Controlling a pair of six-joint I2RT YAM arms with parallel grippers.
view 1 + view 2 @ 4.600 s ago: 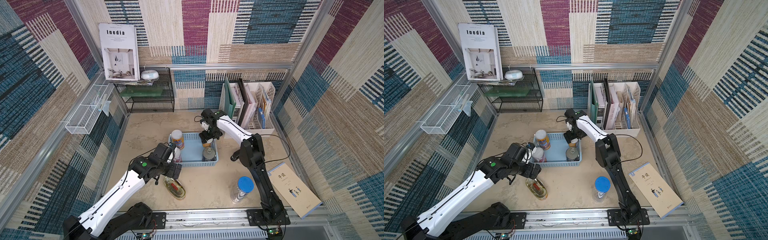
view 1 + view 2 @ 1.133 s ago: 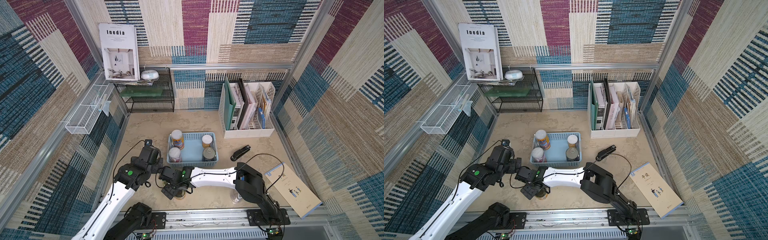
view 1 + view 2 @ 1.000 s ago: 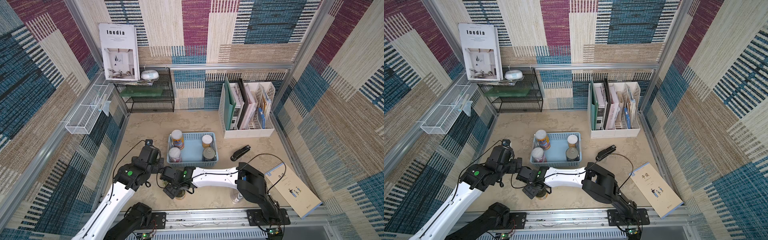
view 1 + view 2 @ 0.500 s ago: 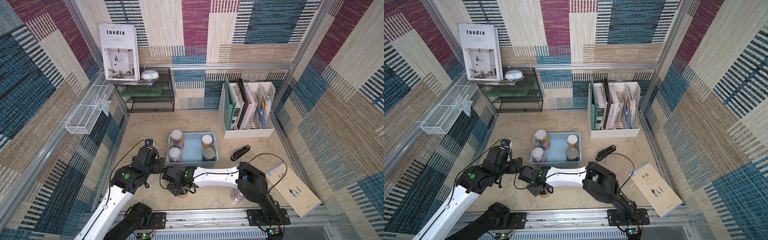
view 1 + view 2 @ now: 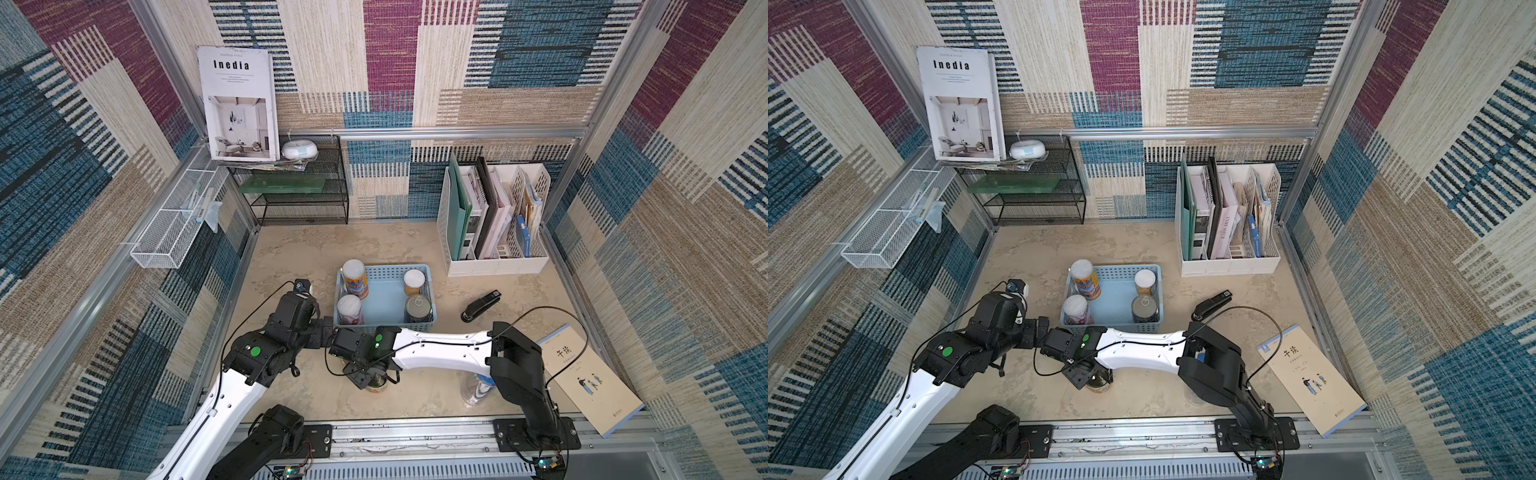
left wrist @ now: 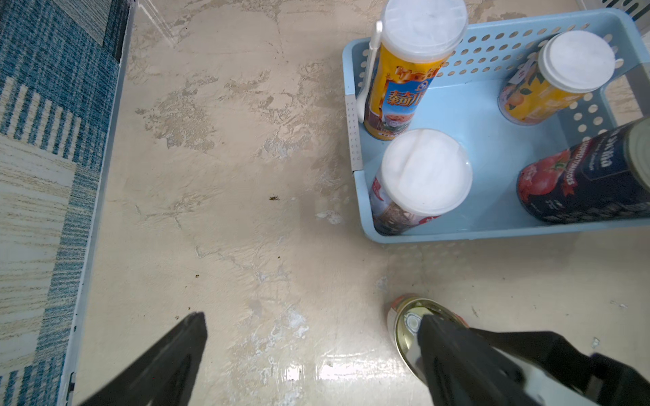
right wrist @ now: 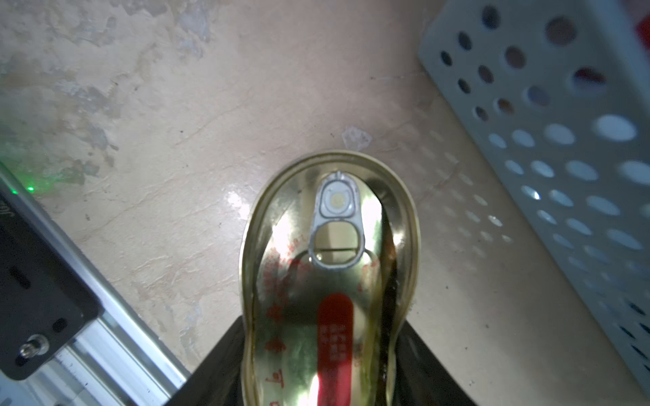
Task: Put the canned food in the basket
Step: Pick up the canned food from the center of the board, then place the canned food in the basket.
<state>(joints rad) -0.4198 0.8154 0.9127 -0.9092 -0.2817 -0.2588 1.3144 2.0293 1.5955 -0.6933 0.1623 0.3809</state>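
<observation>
The light blue basket [image 5: 384, 271] [image 5: 1116, 271] [image 6: 492, 151] holds the orange-blue can [image 5: 354, 278], the pink can [image 5: 349, 309], the yellow can [image 5: 414, 282] and the dark pull-tab can [image 5: 417, 309], all upright. In front of it, just above the floor, is the flat oval gold tin [image 5: 377, 385] [image 5: 1098, 385] [image 7: 330, 253]. My right gripper [image 5: 372, 374] [image 7: 322, 358] is shut on this tin, one black finger against each long side. Just left of the basket's near corner, my left gripper [image 5: 318, 336] [image 6: 311, 318] hangs wide open and empty over bare floor.
A clear jar [image 5: 476, 388] stands partly hidden behind my right arm. A black stapler [image 5: 482, 305] and a book [image 5: 590, 374] lie to the right. The white file holder [image 5: 494, 224] and black rack [image 5: 299, 195] line the back. The metal front rail [image 7: 88, 316] runs close by the tin.
My right gripper's jaws have closed onto the gold tin, and it has shifted slightly right. My left arm drew back a little, still open.
</observation>
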